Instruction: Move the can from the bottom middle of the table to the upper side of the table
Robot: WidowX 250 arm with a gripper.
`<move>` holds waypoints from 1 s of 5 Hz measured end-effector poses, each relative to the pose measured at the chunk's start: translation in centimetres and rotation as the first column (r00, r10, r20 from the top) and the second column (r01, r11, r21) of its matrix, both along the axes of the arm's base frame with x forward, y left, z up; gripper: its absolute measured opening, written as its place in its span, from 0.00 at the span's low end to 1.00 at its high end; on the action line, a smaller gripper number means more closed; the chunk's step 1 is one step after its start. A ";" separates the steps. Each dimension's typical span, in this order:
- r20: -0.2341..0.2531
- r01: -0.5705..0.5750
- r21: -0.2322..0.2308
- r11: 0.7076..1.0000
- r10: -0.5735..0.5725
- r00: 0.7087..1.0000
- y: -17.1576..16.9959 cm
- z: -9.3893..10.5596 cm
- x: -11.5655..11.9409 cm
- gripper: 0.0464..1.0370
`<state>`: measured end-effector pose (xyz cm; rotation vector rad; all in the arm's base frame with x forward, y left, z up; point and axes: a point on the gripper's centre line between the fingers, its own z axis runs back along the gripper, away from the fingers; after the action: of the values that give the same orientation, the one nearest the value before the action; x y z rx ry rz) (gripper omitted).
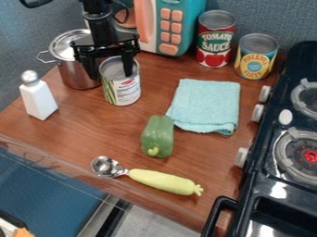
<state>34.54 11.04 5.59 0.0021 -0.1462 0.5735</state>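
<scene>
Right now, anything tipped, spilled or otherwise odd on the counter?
No spills or damage visible; nothing tipped. One oddity: the gripper is open with one finger across the lid area of the green-and-white can, rather than clearly beside it. Can't tell from this angle whether it touches.

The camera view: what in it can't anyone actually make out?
All in the camera view:
- Whether the gripper holds the can: unclear, as the gripper covers part of the can's rim.
- Metal pot: right side hidden behind gripper and can.
- Toy microwave: top cut off by the top edge.
- Stove: cut off by the right edge.
- Orange thing: cut off by the bottom edge.
</scene>
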 end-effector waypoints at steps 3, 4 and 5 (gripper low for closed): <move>0.045 -0.002 0.003 1.000 0.001 0.999 -1.4 0.1 3.5 0.96; 0.060 -0.016 0.014 1.000 0.015 0.998 -1.5 -0.1 4.7 0.96; 0.076 -0.029 0.017 0.999 0.028 0.997 -1.6 -0.2 5.6 0.96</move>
<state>40.14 9.42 5.40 -0.0002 -0.2250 0.6013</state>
